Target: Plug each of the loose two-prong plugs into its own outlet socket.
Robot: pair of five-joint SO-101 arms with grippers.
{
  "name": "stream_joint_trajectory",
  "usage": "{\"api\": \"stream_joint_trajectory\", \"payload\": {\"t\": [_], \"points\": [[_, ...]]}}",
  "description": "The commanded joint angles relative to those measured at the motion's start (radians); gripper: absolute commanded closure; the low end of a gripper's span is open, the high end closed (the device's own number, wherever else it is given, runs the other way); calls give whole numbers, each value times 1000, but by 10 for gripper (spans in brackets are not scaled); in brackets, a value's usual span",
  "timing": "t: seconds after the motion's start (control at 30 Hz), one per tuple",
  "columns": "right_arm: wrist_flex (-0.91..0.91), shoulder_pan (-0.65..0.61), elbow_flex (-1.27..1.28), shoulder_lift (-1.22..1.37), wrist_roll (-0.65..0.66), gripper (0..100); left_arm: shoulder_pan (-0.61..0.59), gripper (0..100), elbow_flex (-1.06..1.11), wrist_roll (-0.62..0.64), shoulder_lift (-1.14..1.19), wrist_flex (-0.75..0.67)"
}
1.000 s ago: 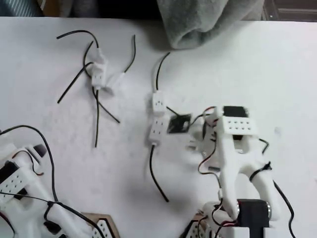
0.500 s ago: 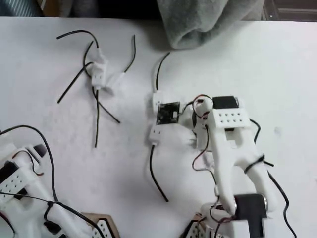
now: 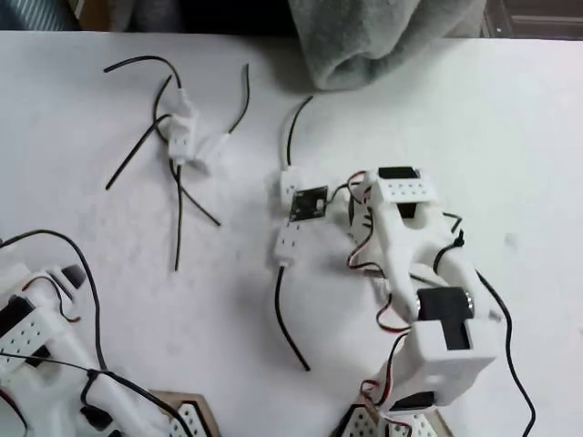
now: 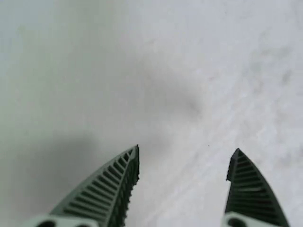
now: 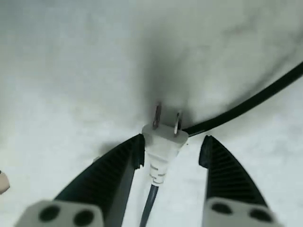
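A white two-prong plug (image 5: 163, 142) on a black cord lies on the white table with its prongs pointing away from my right gripper (image 5: 173, 142). That gripper is open and straddles the plug: one finger touches its side, the other stands a little apart. From above, the right gripper (image 3: 305, 208) is to the right of two white connector pieces (image 3: 290, 241) with black wires at the table's centre. A second tangle of white connectors and black wires (image 3: 182, 135) lies at the back left. My left gripper (image 4: 184, 153) hangs open above bare table, with its arm (image 3: 36, 350) at the front left.
A grey cloth (image 3: 383, 41) is bunched at the back edge. A wooden block (image 3: 182, 414) sits at the front edge between the arms. Another black cord (image 5: 251, 101) crosses just beyond the plug's prongs. Bare table (image 3: 510, 137) stretches to the right.
My right arm has swung left and forward, bringing its gripper down over the plug to the right of the central connector pair. The left arm and the back-left tangle have not moved.
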Motion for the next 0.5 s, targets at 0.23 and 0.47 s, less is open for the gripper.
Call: {"api": "stream_joint_trajectory", "payload": {"t": [0.23, 0.47], "points": [[7, 35, -44, 15, 5, 980, 8, 706, 0, -14, -30, -6], [117, 27, -218, -199, -103, 980, 8, 706, 0, -14, -30, -6]]}}
